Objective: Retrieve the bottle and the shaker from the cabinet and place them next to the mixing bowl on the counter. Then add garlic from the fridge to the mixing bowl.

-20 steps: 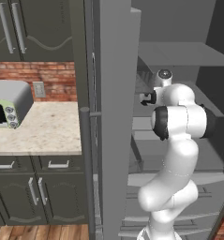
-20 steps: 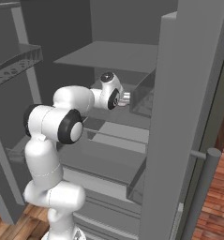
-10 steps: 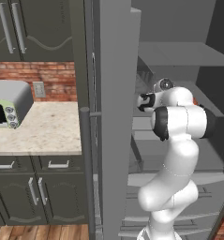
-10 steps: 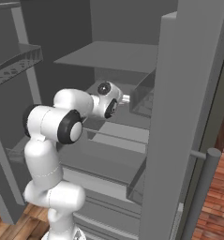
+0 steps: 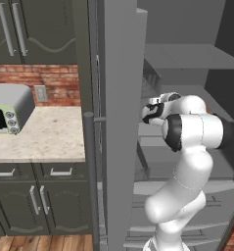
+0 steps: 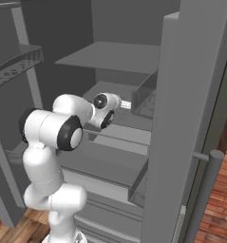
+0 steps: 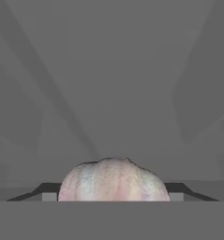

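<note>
Garlic point(image 7: 114, 180) sits right between my gripper point(image 7: 112, 194) fingertips point(image 7: 48, 191), a pale, faintly streaked bulb clamped by the jaws on both flanks. I see the fridge point(image 5: 119, 122) interior ahead of the hand, grey shelves beyond the bulb. My arm point(image 6: 62, 130) reaches in past the open door.

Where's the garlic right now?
The pale, ridged garlic bulb sits bottom centre in the hand view, between the claw tips, inside the open grey fridge.
</note>
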You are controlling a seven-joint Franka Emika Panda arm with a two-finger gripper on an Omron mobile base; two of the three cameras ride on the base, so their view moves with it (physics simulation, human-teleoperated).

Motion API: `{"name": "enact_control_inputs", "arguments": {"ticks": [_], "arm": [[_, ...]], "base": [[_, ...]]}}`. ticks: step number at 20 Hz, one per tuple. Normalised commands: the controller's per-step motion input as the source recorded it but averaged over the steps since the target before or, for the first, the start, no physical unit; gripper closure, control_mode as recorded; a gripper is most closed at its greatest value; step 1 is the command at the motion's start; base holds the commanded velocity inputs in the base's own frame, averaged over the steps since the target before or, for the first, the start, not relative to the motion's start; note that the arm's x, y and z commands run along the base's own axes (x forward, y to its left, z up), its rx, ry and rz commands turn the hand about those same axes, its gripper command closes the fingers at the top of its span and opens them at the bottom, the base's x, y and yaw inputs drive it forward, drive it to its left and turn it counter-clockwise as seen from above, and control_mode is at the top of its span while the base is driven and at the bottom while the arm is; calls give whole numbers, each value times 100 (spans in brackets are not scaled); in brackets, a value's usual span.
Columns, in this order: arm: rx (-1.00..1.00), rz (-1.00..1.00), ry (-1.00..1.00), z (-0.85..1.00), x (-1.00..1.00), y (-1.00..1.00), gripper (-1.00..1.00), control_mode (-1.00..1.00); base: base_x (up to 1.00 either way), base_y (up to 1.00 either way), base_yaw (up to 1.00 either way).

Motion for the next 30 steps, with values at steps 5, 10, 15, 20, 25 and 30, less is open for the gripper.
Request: {"name": "enact_control_inputs", "arguments": {"ticks": [5,10,15,20,25,30], "arm": [[3,0,-5,26,-47,-13,100,-100],[12,0,4,59,-39,-23,100,-100],[3,0,0,27,-65,0,100,-100],[0,0,3,21,-68,0,100,-100],[0,-7,23,19,-37,0,100,-100],[0,-13,30,7,-29,0,100,-100]], "base": [[0,0,0],[0,0,0],[0,0,0],[0,0,0],[0,0,0],[0,0,0]]}}
